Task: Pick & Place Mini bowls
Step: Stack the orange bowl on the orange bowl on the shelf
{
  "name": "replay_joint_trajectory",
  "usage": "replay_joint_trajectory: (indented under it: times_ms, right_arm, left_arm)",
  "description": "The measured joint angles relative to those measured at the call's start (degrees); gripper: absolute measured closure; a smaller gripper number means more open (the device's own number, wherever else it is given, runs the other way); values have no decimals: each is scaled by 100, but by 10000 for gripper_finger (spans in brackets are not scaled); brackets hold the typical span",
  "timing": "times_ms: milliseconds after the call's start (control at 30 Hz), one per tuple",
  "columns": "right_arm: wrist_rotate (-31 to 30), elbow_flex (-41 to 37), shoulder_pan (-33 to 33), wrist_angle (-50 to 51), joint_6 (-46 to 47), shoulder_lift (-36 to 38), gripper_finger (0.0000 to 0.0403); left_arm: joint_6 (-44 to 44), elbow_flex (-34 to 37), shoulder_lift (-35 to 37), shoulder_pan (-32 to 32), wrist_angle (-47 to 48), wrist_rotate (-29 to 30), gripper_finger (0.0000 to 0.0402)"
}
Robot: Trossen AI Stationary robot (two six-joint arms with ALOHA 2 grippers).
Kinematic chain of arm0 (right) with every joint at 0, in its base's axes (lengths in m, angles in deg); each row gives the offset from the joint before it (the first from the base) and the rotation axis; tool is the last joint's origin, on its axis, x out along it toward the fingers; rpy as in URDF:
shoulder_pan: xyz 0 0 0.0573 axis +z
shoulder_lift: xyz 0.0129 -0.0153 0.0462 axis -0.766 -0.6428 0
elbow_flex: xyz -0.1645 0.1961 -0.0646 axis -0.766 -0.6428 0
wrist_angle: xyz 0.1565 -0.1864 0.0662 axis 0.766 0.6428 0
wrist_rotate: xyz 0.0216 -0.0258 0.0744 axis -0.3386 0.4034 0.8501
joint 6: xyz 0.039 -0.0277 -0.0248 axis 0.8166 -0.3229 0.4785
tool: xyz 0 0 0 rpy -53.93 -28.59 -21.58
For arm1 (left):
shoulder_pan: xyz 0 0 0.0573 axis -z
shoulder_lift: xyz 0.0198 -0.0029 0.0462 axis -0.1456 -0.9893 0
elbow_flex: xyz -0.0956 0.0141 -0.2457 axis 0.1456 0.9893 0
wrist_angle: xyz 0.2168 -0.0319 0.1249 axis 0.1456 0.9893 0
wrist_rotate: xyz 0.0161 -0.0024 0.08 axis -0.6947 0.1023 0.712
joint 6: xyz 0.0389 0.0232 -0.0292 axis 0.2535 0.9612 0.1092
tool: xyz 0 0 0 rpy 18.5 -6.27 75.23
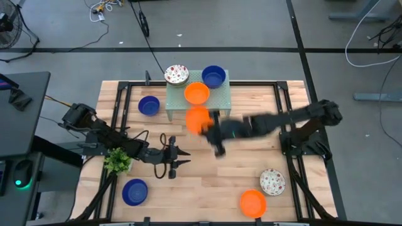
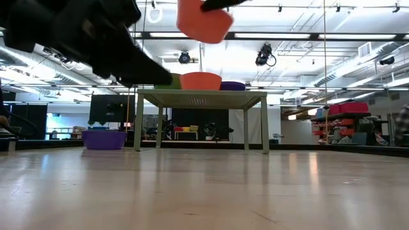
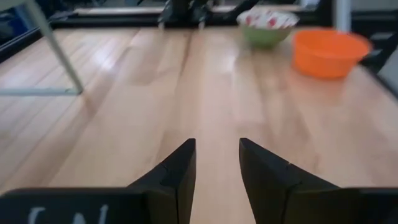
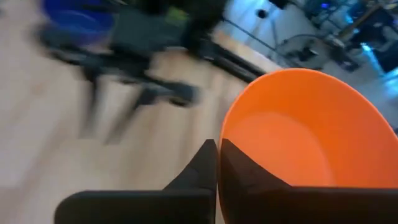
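Right gripper [image 1: 210,125] jaws clamped on rim of orange bowl [image 1: 197,119], held in air just in front of mesh stand [image 1: 221,95]. Stand carries another orange bowl [image 1: 196,93] and blue bowl [image 1: 213,76]. Left gripper [image 1: 182,157] jaws part open, empty, low over desk [image 1: 239,176] near plant [image 1: 117,161].

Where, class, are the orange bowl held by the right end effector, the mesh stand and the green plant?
held orange bowl [image 4: 292,143]: right wrist view, inside of the bowl.
mesh stand [image 1: 177,100]: high view, bare top surface.
green plant [image 1: 117,161]: high view, its leaves.
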Motion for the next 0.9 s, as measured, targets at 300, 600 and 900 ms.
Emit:
replay_joint_trajectory:
  times_ms: [300,600,900]
  right_arm:
    - [1781,582,-2153,138,-417,-380,400]
    - [1985,542,-2407,121,-393,-802,396]
    - [1796,544,-2407,212,-318,-973,388]
  left_arm:
    - [-1,4,0,-388,546,63,275]
    - [-171,20,0,-509,637,63,275]
    - [-306,22,0,-499,706,62,275]
